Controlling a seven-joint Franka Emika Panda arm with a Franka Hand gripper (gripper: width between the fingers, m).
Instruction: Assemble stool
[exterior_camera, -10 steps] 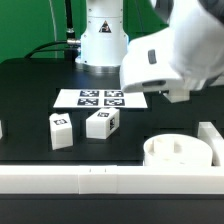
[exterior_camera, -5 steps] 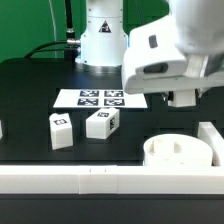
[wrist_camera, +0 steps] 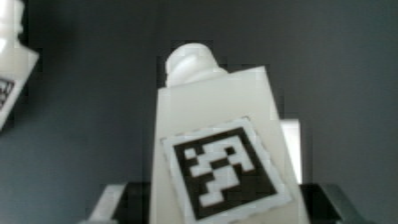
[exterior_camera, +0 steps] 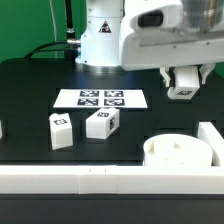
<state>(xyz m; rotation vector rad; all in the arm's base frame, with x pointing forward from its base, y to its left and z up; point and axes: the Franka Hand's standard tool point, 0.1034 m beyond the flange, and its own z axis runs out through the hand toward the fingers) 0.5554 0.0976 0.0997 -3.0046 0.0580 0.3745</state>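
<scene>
Tool [exterior_camera: 182, 82] pinches one tagged stool leg [wrist_camera: 217, 130] clear above the tabletop [exterior_camera: 30, 90], round seat [exterior_camera: 178, 152] below it.

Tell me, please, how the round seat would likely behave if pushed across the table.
The seat looks like rigid moulded plastic, so it should keep its shape. Lying flat, low and wide, it would probably slide rather than tip or roll. Its smooth surface may be slippery to grip.

Robotics lab, tagged marker board [exterior_camera: 100, 98], black table [exterior_camera: 30, 85]
</scene>
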